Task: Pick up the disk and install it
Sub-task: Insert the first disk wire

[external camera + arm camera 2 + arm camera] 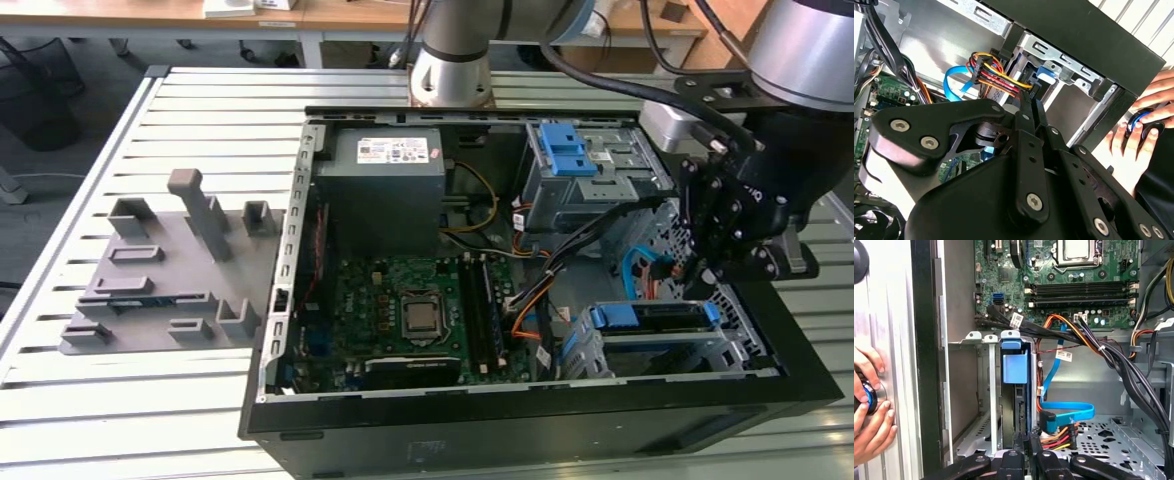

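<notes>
**Disk seated upright in the drive bay, gripper above its end**

Disk (1021, 390) stands on edge inside a slot of the metal drive bay (985, 390), its blue handle (1015, 365) toward the motherboard (1064, 285). In the exterior view the blue carrier front (650, 318) shows at the near right corner of the open computer case (534, 420), just below the gripper (721, 262). The black gripper hangs over the right side of the case, its linkage close to the disk's cabled end; in the first wrist view the fingers (1026, 447) sit tight against the disk's edge, the jaws nearly together, but whether they clamp it I cannot tell. Red, yellow and orange power wires (1058, 439) and a blue data cable (1066, 412) lie just beside that end. A grey power supply (380, 190) fills the far left of the case, with a second drive cage topped by blue latches (567, 155) to its right. On the table (80, 420), left of the case, rests a grey fixture plate (167, 270). A person's hand (869, 410) rests on a round blue-ringed knob (866, 397) outside the case wall.
</notes>
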You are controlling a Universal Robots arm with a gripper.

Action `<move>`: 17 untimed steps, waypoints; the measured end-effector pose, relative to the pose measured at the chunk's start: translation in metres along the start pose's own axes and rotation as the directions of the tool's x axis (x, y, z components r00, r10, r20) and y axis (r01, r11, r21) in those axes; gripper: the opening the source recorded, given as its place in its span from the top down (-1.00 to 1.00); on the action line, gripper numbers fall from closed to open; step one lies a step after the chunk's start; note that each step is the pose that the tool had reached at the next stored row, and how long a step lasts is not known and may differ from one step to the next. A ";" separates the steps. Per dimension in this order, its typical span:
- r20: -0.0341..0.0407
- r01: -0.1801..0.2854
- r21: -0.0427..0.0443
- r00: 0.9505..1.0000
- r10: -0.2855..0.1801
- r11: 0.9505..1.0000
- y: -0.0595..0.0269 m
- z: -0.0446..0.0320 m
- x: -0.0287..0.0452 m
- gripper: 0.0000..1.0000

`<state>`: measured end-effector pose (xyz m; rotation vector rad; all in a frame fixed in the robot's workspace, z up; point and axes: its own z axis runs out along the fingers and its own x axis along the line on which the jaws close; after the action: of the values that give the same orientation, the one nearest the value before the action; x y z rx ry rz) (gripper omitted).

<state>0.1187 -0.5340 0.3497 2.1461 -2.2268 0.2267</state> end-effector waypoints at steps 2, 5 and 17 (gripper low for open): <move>0.000 0.000 0.000 1.000 0.000 1.000 0.0000 0.0005 0.0008 0.67; 0.001 0.000 0.003 1.000 0.000 1.000 0.0020 0.0006 0.0010 0.67; 0.050 -0.005 0.014 0.999 0.004 1.000 0.0105 0.0049 0.0028 0.67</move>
<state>0.1085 -0.5371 0.3444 2.1777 -2.2639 0.1920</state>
